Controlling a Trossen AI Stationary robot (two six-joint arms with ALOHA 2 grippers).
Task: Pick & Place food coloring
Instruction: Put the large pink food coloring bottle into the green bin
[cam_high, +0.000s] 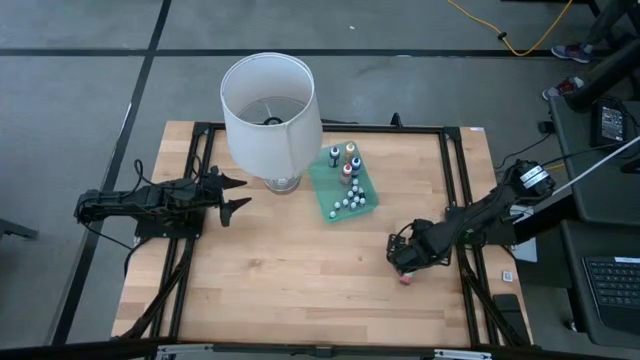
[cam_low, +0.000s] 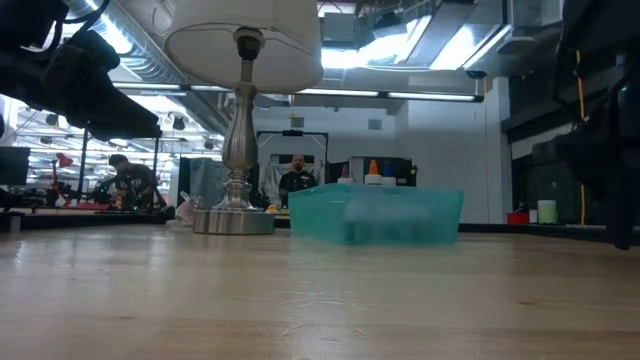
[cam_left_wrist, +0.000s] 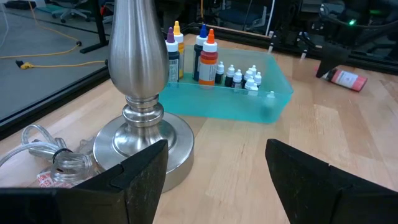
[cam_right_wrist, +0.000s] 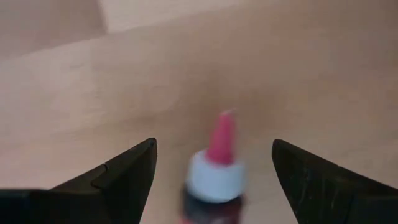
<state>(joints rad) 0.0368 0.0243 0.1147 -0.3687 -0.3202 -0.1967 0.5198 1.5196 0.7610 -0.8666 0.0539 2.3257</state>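
Wooden table (cam_high: 300, 270) holding tray (cam_high: 366, 199) (small bottles inside), right gripper (cam_right_wrist: 211, 163) hovering spread over red bottle (cam_right_wrist: 211, 180), left gripper (cam_high: 234, 194) waiting spread beside lamp (cam_high: 271, 118).

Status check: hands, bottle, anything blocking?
Right hand open, straddling a red-tipped bottle lying on the table, not gripped. Left hand open, waiting beside the lamp base. Green tray holds other bottles. Nothing blocking.

White-shaded lamp (cam_high: 270, 112) on a silver metal base (cam_left_wrist: 144, 134), upright on the wooden table (cam_high: 300, 270) just beside a translucent green tray (cam_high: 366, 202). Clear cord (cam_left_wrist: 43, 152) coiled against the base. Beyond the table, 2 people (cam_low: 296, 176) in the background room. Yellow cable (cam_high: 520, 35) across the grey floor.
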